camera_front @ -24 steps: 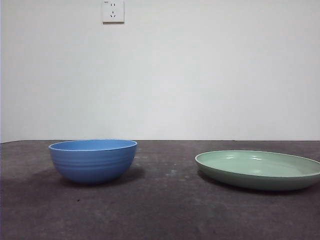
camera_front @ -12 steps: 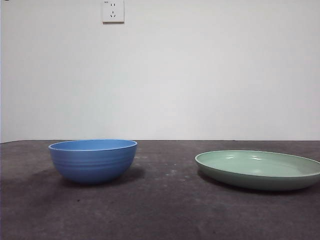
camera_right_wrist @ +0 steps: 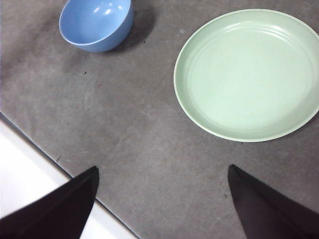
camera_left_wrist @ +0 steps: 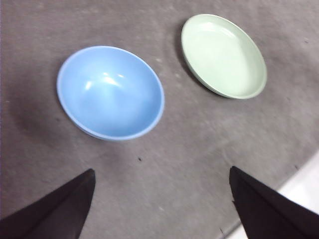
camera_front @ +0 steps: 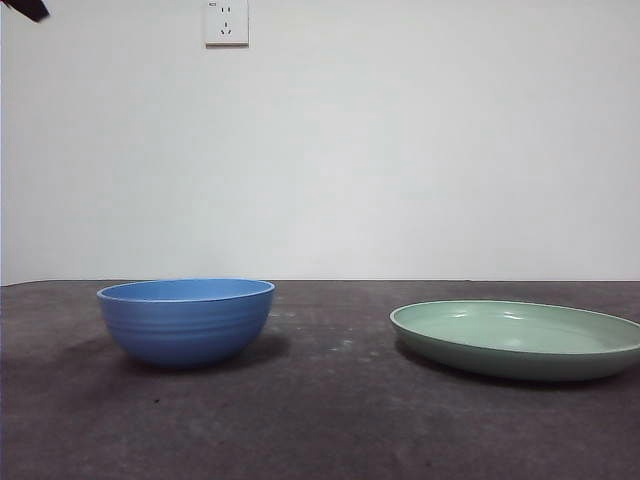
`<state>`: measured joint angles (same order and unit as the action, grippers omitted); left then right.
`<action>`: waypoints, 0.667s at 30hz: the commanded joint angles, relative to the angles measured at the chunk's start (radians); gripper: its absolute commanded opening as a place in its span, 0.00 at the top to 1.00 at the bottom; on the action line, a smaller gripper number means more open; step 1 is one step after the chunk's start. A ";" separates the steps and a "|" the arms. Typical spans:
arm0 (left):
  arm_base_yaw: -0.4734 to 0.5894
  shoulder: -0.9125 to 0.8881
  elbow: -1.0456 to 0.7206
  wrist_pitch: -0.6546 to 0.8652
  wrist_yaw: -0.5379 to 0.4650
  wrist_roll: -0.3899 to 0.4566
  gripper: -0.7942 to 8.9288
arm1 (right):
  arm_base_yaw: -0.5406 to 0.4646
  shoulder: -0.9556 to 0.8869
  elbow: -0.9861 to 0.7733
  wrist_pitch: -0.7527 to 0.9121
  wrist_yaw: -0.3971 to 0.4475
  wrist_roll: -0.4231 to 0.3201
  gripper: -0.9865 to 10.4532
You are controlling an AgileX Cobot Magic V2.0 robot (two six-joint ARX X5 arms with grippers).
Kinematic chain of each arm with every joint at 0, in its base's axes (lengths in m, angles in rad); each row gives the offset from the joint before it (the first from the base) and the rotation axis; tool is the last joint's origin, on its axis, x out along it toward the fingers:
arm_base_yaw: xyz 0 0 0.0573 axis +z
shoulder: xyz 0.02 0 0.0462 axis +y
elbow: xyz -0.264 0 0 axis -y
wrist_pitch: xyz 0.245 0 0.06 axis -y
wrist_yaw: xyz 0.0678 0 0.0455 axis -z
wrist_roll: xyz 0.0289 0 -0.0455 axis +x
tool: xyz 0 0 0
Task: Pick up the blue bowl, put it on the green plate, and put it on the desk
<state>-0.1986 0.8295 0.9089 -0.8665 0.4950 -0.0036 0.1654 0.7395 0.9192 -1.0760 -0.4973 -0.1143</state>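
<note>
Beside the green plate [camera_front: 517,340], apart, the blue bowl [camera_front: 186,321] rests on the desk [camera_front: 330,420]. Your left gripper [camera_left_wrist: 162,201], spread wide and empty, hovers above; lower one jaw inside the rim.

I am looking at a plain white wall [camera_front: 400,150] carrying a white socket plate [camera_front: 226,22] high up, meeting the dark tabletop.

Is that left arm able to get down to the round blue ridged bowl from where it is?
Probably yes. The left hand hangs open above the blue bowl, which stands alone on the dark grey desk, apart from the pale green plate, with nothing between.
</note>
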 commanded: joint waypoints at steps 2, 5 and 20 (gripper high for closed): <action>-0.020 0.075 0.050 0.032 -0.048 -0.039 0.47 | 0.003 0.005 0.018 0.010 0.000 0.010 0.55; -0.043 0.158 0.082 0.045 -0.112 -0.040 0.47 | 0.003 0.005 0.018 0.011 0.000 0.010 0.55; -0.104 0.615 0.181 0.238 -0.349 -0.039 0.48 | 0.003 0.005 0.018 0.025 0.000 0.010 0.55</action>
<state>-0.2989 1.4220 1.0657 -0.6373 0.1539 -0.0402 0.1654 0.7395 0.9192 -1.0615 -0.4973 -0.1143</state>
